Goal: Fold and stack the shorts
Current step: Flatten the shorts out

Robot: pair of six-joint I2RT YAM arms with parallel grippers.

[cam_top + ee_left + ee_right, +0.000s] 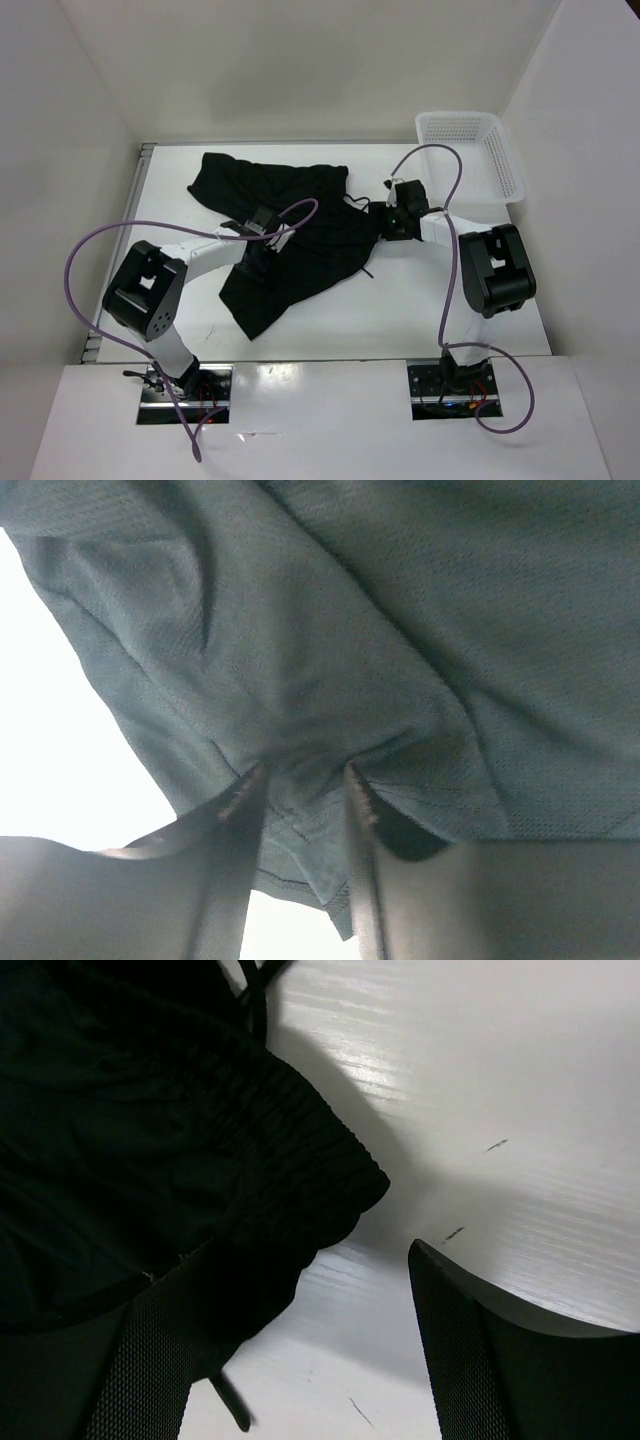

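Note:
The black shorts (300, 235) lie spread and rumpled across the middle of the white table (420, 300). My left gripper (262, 245) is down on their near leg. In the left wrist view its jaws (302, 798) stand partly closed, with a gap between them, and a loose fold and hem of the shorts (300, 680) lie in that gap. My right gripper (386, 222) sits at the shorts' right edge. In the right wrist view it is open (310, 1255): one finger lies by the gathered waistband (300, 1170), the other over bare table. A drawstring end (225, 1400) lies by the left finger.
A white lattice basket (470, 150) stands at the table's back right corner. White walls close the table in at the back and on both sides. Purple cables loop above both arms.

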